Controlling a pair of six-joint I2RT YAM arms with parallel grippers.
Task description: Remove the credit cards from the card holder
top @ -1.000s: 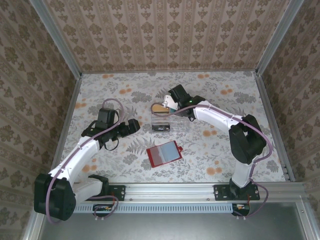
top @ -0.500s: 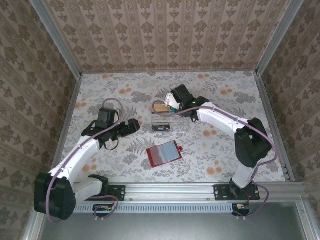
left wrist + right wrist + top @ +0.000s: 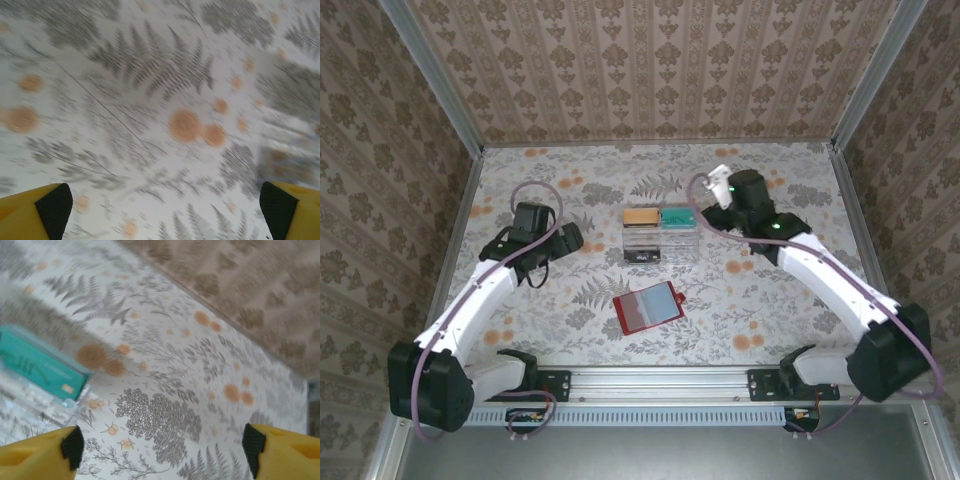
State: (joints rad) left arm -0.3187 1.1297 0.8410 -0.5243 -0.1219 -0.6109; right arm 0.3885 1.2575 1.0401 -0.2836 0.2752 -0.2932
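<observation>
The red card holder [image 3: 648, 307] lies flat on the flowered cloth near the front middle, greyish face up, its small tab at the right. Behind it stands a clear tray [image 3: 660, 246] with an orange card [image 3: 640, 216] and a teal card [image 3: 677, 216] side by side in it. My right gripper [image 3: 716, 186] hovers to the right of the tray, open and empty. In the right wrist view its jaws [image 3: 163, 450] stand wide over bare cloth, and the teal card [image 3: 40, 365] shows a chip. My left gripper [image 3: 570, 238] is open, left of the tray; the left wrist view [image 3: 165, 210] is blurred.
Patterned walls close in the table on three sides, with metal posts at the corners. The metal rail [image 3: 660, 382] carrying both arm bases runs along the front edge. Bare cloth lies right of the card holder and along the back.
My right gripper has opened and pulled back to the right, away from the tray. The teal card now lies flat in the tray. The left arm shifted slightly left.
</observation>
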